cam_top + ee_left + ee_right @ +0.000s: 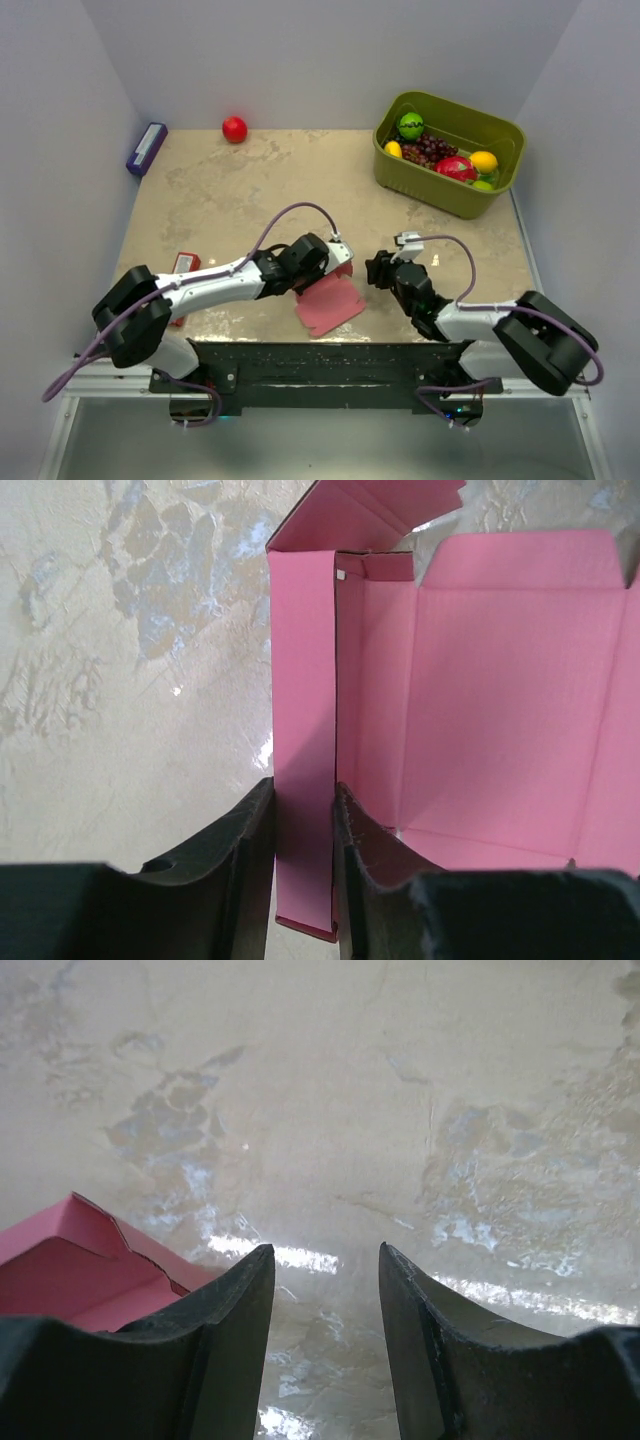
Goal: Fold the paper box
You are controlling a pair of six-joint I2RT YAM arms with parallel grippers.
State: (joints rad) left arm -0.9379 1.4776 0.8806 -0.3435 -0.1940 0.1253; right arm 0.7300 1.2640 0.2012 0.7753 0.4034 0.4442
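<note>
Paper box (500, 700) — side flap clamped in left tool (302, 792) — right tool (325, 1255) apart, empty.

Surface (290, 185) open beyond the paper box (328, 306); the green basket (440, 195) obstructs the far right corner, the red packet (186, 263) the near left.

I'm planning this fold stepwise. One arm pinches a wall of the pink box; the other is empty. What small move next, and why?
The right gripper stands open and empty beside the paper box, while the left gripper pinches one wall; so probably move the right one left onto the box's free side.
</note>
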